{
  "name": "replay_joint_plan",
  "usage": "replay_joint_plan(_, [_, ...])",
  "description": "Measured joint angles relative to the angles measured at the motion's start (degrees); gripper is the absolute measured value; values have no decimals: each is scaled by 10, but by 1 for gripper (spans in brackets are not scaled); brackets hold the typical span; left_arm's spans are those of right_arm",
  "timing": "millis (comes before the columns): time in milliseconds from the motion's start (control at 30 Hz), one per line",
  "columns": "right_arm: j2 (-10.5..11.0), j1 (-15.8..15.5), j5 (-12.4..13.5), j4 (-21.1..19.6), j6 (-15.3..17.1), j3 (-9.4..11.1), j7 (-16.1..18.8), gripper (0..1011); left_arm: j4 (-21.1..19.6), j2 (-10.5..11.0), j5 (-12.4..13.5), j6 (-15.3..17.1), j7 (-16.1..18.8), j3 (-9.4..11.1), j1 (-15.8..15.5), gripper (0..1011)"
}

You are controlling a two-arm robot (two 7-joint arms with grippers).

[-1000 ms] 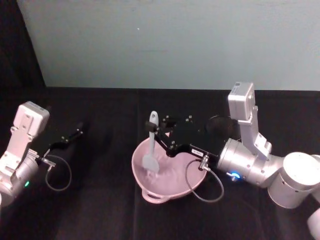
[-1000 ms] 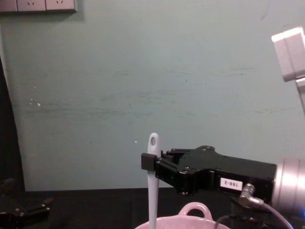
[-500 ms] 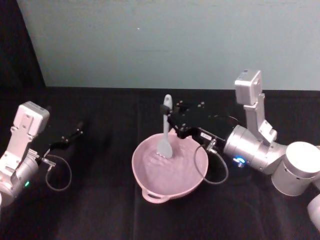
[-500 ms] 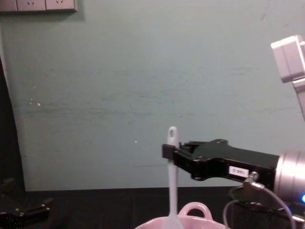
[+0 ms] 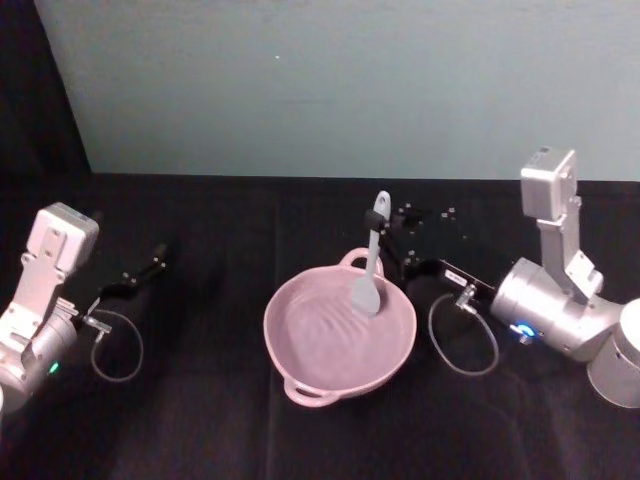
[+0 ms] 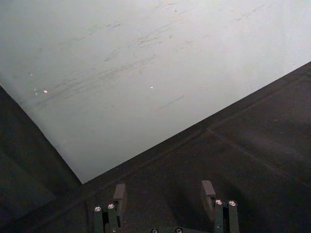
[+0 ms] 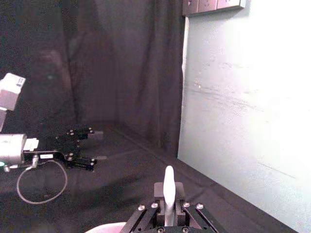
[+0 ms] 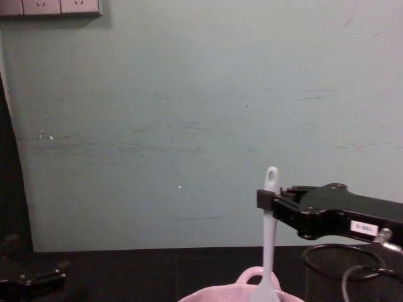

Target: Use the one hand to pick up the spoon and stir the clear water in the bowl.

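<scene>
Briefly, head view: the right claw (image 5: 388, 230) enters from the right of the frame and is clenched on the upper handle of the spoon (image 5: 368, 272). The spoon hangs nearly upright, blade down inside the pale pink bowl (image 5: 270, 330), close to the bowl's far right wall. The liquid surface shows fine ripples. The bowl sits at centre frame on the black desk (image 5: 200, 420), with one loop handle at its near rim. A grey cable (image 5: 465, 345) loops beside the bowl's right side. The left claw (image 5: 148, 268) lies at left of frame, well apart from the bowl.

Left wrist view: the left claw (image 6: 164, 194) is released, its two fingers (image 6: 119, 191) spread with nothing between them, above the desk (image 6: 252, 145).

Right wrist view: the right claw (image 7: 168, 200) grips the white handle of the spoon (image 7: 168, 182). The left claw (image 7: 80, 148) appears farther off.

Chest view: at right of frame the right claw (image 8: 267, 200) holds the spoon (image 8: 269, 251) just below its oval hole. The blade end drops behind the rim of the bowl (image 8: 217, 294) at bottom centre. A black wire-mesh cup (image 8: 327, 270) stands at lower right, behind the bowl. The left claw (image 8: 31, 277) rests at lower left.
</scene>
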Motion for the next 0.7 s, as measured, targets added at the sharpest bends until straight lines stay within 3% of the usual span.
replay_joint_plan(300, [27, -46, -3, -67, 2, 7, 1, 119, 0, 0, 0, 0, 0, 0, 0, 1005])
replay_joint_plan(500, [27, -61, -1, -88, 0, -2, 11, 119, 0, 0, 0, 0, 0, 0, 0, 1005])
replay_joint_plan(700, [15, -59, 1, -88, -1, -20, 22, 119, 0, 0, 0, 0, 0, 0, 0, 1005])
